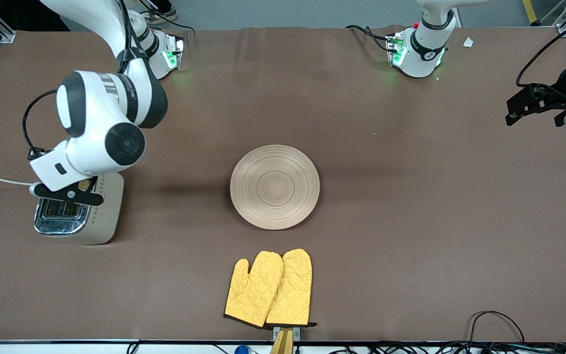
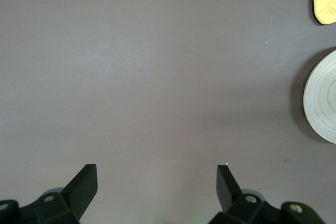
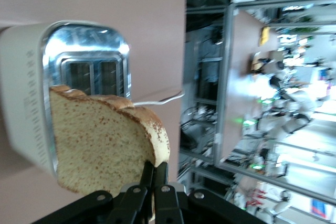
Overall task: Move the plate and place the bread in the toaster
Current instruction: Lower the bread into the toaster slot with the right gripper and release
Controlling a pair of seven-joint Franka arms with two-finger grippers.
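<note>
Bread sits clamped in the right pincer, held over the toaster at the right arm's end of the surface, that arm bent downward. Mid-surface lies the plate, yellow mitts nearer the camera. Left pincer hangs spread apart above bare surface, its arm waiting.

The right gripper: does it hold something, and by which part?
The right gripper holds the bread by its crust edge, over the toaster.
</note>
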